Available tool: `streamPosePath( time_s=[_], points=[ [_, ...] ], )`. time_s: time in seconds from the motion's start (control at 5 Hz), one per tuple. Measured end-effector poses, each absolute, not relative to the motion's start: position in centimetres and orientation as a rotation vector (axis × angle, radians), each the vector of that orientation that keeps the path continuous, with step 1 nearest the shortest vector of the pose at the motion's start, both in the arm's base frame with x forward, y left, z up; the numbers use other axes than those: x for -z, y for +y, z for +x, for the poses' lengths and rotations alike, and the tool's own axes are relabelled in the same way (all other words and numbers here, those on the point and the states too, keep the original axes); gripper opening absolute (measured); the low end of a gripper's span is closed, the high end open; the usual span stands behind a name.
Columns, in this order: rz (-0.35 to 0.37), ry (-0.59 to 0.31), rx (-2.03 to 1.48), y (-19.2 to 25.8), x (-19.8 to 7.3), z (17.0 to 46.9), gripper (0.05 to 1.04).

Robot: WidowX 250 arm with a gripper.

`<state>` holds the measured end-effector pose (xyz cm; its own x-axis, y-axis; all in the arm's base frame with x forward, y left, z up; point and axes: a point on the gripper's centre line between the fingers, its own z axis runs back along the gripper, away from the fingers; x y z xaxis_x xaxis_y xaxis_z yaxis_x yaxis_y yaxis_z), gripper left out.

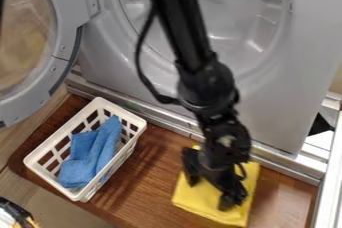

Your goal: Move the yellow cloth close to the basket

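Camera view — the yellow cloth [204, 200], probably light and limp, is best pinched into a fold — the gripper [209, 194] is spread over it.

Passage: wooden board [150, 172] running view-left of the jaws to the basket [100, 103] | Blocks: basket rim beyond that strip; machine front [267, 112] behind the jaws; white side rail [330, 182] farther view-right; slack cable [139, 57] above, view-left

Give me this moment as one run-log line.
gripper: at yellow cloth, jaws apart | yellow cloth: on brown wooden surface, gap to white basket | basket: holds blue cloth | move: not done
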<state>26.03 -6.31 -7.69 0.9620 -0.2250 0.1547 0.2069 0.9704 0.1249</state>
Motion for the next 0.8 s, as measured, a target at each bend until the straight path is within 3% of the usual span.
streamPosePath(
  time_s=[0.4, 0.8],
  points=[
    [0.156, -0.128, 0.160, -1.5, 7.6, 24.7, 1.001],
    [0.163, -0.139, 0.159, -1.2, 6.2, 24.6, 1.000]
  ],
)
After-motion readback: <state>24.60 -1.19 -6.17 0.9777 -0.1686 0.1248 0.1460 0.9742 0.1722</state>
